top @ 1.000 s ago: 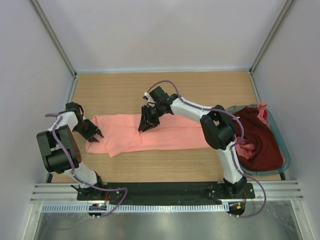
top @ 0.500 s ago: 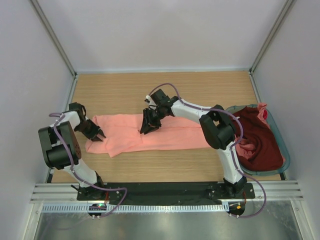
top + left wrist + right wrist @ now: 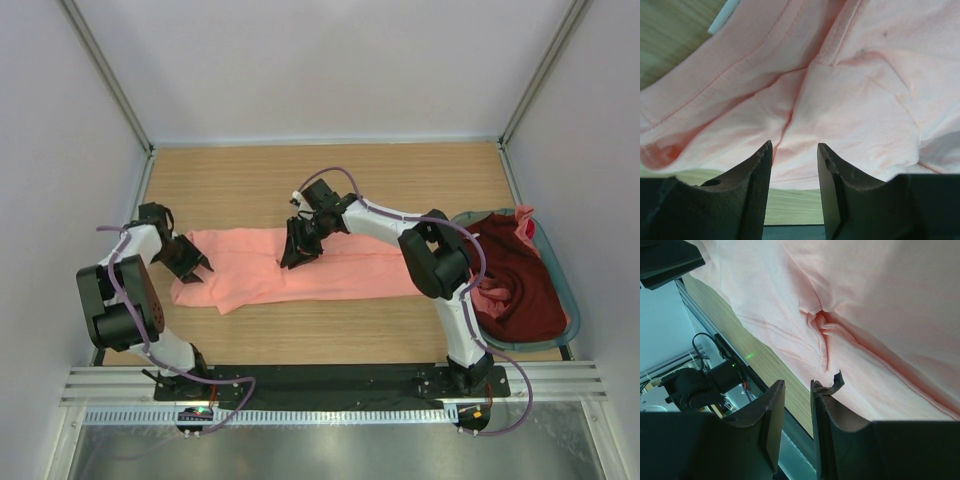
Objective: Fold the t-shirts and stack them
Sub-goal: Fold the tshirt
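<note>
Salmon-pink cloth fills most of what I see: one salmon-pink t-shirt (image 3: 330,272) lies spread lengthwise on the wooden table (image 3: 250,180), and I place everything else against it. At the shirt's left end sits the left gripper (image 3: 197,270), tips pointing down onto the fabric. On my left wrist feed its jaws stand apart with a clear gap, and I see creased pink cloth and a stitched hem beyond the fingertips (image 3: 762,155), nothing clamped between them. Over the shirt's middle, midway between its far and near edges, the right gripper (image 3: 293,258) points down at the cloth. On the right wrist feed its jaws are only slightly apart, the narrow slot between them looks empty, and a small pucker in the fabric lies just ahead of the fingertips (image 3: 776,390). A frayed bit sticks up from one fingertip; I cannot tell what it is. Off the shirt's right end, close beside it, stands the grey-teal basket (image 3: 560,278). It holds a crumpled dark maroon t-shirt (image 3: 520,280), with more pink cloth (image 3: 490,297) showing at the basket side nearest the spread shirt and at its far corner.
</note>
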{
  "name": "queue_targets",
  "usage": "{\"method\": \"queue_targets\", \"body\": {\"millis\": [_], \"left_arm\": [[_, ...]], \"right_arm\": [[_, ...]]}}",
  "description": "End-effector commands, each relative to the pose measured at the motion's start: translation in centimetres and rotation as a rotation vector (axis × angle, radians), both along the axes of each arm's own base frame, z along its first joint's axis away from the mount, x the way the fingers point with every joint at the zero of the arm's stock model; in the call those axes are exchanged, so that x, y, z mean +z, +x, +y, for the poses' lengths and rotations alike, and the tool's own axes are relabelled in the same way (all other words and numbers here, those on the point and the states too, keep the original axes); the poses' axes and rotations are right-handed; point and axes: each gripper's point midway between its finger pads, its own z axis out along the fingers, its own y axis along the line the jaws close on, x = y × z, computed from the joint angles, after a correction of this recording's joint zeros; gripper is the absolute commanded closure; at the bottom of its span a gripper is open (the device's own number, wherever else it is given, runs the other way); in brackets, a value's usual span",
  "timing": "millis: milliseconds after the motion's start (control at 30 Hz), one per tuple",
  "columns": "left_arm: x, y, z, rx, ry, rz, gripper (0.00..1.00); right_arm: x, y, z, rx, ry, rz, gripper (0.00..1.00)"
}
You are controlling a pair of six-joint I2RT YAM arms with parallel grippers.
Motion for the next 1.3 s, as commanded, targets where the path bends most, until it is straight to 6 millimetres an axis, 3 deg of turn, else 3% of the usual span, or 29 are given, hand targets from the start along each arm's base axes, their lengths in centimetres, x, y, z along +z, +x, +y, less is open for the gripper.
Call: {"method": "queue_targets", "body": {"millis": [0,133,300,400,533,1267], "left_arm": [[1.5,-1.4,0.5,0.034,0.066,-0.001,0.57],[2.4,-3.8,0.3,0.083,0.103,0.028,0.62],[1.4,-7.8,-2.9,0.126,0.07,0.125,0.63],[0.6,-8.9,-4.1,0.176,0.047,0.133,0.64],[-0.2,-9.9,-3.9,0.198,0.07,0.177,0.67],[-3.5,-8.5,-3.4,0.187,0.145,0.228,0.74]], "right_arm": [[1.6,0.3,0.6,-0.005,0.044,-0.03,0.66],[1.5,0.2,0.5,-0.007,0.044,-0.031,0.66],[1.2,0.0,0.4,-0.008,0.043,-0.027,0.66],[1.2,0.0,0.3,-0.007,0.043,-0.026,0.66],[1.0,-0.3,0.2,-0.005,0.04,-0.024,0.66],[0.2,-1.3,-0.7,0.005,0.027,-0.005,0.67]]}}
